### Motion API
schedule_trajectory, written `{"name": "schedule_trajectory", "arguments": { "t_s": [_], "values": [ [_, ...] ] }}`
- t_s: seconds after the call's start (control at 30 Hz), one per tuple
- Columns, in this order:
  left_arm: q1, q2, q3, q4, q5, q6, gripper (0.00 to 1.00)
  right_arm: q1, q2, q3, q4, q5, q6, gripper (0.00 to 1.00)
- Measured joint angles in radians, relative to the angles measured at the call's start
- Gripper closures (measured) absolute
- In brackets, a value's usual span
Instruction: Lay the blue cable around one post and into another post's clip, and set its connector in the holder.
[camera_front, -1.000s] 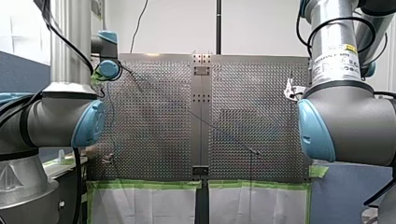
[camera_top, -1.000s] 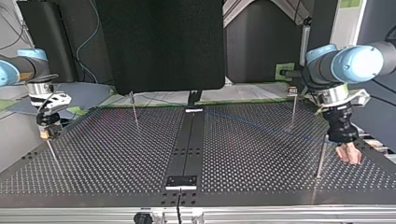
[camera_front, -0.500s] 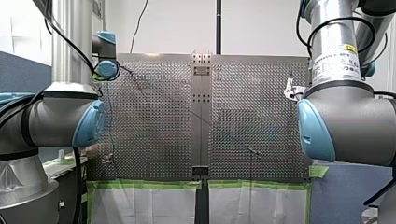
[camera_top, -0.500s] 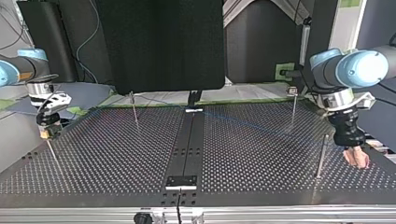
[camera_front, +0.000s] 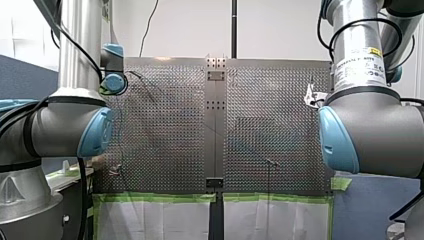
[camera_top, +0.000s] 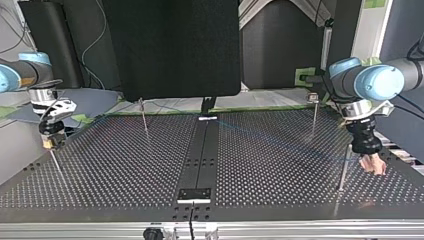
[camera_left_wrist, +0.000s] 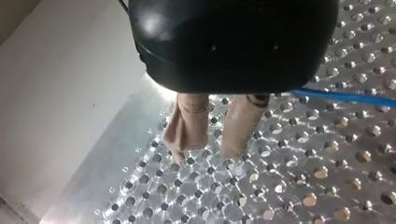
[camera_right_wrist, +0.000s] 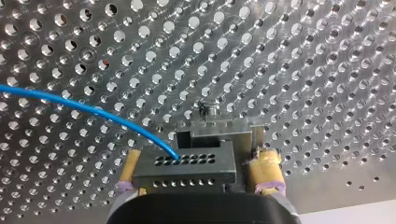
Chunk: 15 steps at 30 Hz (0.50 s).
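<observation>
In the right wrist view the black connector (camera_right_wrist: 184, 169) sits between my right gripper's (camera_right_wrist: 196, 161) yellow pads (camera_right_wrist: 264, 169), just in front of the metal holder (camera_right_wrist: 215, 122). A small gap shows beside one pad, so the jaws stand open. The blue cable (camera_right_wrist: 93, 109) leaves the connector across the plate. My left gripper (camera_left_wrist: 205, 154) hovers low over the perforated plate, its beige fingers (camera_left_wrist: 189, 123) slightly apart with nothing between them. The blue cable (camera_left_wrist: 345, 97) runs past beside it. In the top view my left gripper (camera_top: 372, 164) is just beside a thin post (camera_top: 344, 167).
Two more posts stand at the far side of the top view, one (camera_top: 313, 114) with a clip on top and one (camera_top: 144, 117) further left. A thin post (camera_top: 56, 162) rises below my right gripper (camera_top: 50, 139). The plate's edge (camera_left_wrist: 116, 140) lies close to my left gripper.
My left gripper moved only a little, staying beside the post. Its fingers have parted a little. The right arm has not moved.
</observation>
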Motion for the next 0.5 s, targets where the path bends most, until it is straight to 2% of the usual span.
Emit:
{"name": "schedule_trajectory", "arguments": {
  "t_s": [0.13,0.17,0.23,0.3,0.33,0.4,0.5],
  "values": [
    [0.000,-0.001,0.000,-0.002,-0.007,-0.007,0.60,0.000,0.000,0.000,0.000,0.000,0.000,0.00],
    [0.000,-0.001,0.000,-0.002,-0.008,-0.007,0.40,0.000,0.000,0.000,0.000,0.000,0.000,0.00],
    [0.000,-0.001,0.000,-0.006,-0.010,-0.013,0.36,0.000,0.000,0.000,0.000,0.000,0.000,0.00],
    [-0.001,-0.001,0.000,-0.009,-0.011,-0.024,0.19,0.000,0.000,0.000,0.000,0.000,0.000,0.00],
    [-0.002,-0.001,0.000,-0.010,-0.010,-0.032,0.19,0.000,0.000,0.000,0.000,0.000,0.000,0.00],
    [-0.003,0.000,0.000,-0.012,-0.009,-0.046,0.04,0.000,0.000,0.000,0.000,0.000,0.000,0.00],
    [-0.008,0.000,0.000,-0.018,-0.006,-0.070,0.00,0.000,0.000,0.000,0.000,0.000,0.000,0.00]
  ]
}}
